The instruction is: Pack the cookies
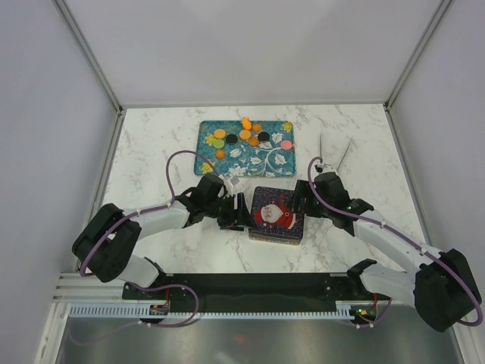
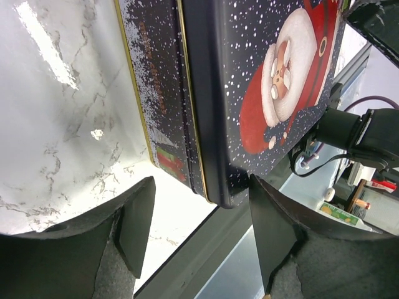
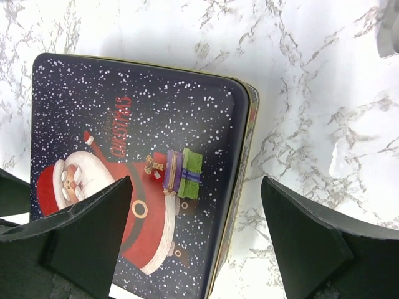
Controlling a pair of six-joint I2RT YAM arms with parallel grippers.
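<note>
The cookies [image 1: 245, 135] are small orange, green, black and pink discs with orange carrot pieces [image 1: 246, 121], lying on a teal flower-patterned tray [image 1: 273, 161] at the back. A dark blue Santa tin [image 1: 276, 214] with its lid on lies in front of the tray. My left gripper [image 1: 238, 212] is open at the tin's left edge. In the left wrist view the left gripper [image 2: 199, 230] straddles a corner of the tin [image 2: 249, 81]. My right gripper [image 1: 303, 199] is open at the tin's right edge; in the right wrist view the right gripper [image 3: 196, 237] spans the edge of the tin [image 3: 137, 137].
Silver metal tongs [image 1: 333, 152] lie right of the tray; one end shows at the top right corner of the right wrist view [image 3: 389, 28]. White walls enclose the marble table [image 1: 151, 152].
</note>
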